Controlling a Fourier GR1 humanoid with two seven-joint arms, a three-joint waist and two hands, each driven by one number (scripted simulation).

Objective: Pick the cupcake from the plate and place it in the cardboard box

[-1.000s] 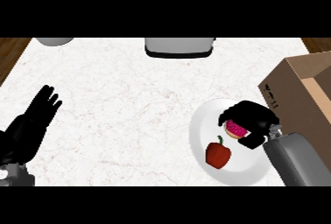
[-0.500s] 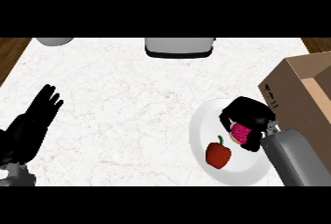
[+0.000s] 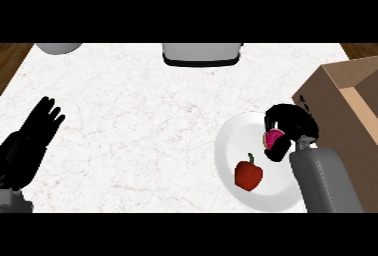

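Head view, looking steeply down on a white, faintly veined bench (image 3: 148, 125). Dark wood shows beyond its far left and far right corners. The broad middle and left of the bench surface lie open; things crowd only the far edge and the right side.

At the far edge, a grey rounded object (image 3: 59, 47) sits near the left corner and a grey, dark-based boxy object (image 3: 201, 53) near the centre, both cut by the upper limit of the view.

At the right, a brown cardboard box (image 3: 343, 107) with flat walls and a paler inner face stands open-topped, its near wall just beside the rim of a smooth white round plate (image 3: 230, 150). The plate reaches toward the near edge of the bench. A glossy red bell pepper (image 3: 249, 174) with a small green stem lies on the plate's near half.

The right hand (image 3: 289, 127), black on a grey forearm, is over the far right part of the plate, next to the box wall. Its fingers are curled round the cupcake (image 3: 273, 138), of which only a pink patch shows between them; whether the cupcake touches the plate cannot be told.

The left hand (image 3: 33, 137) rests at the left edge, fingers straight and spread, holding nothing.
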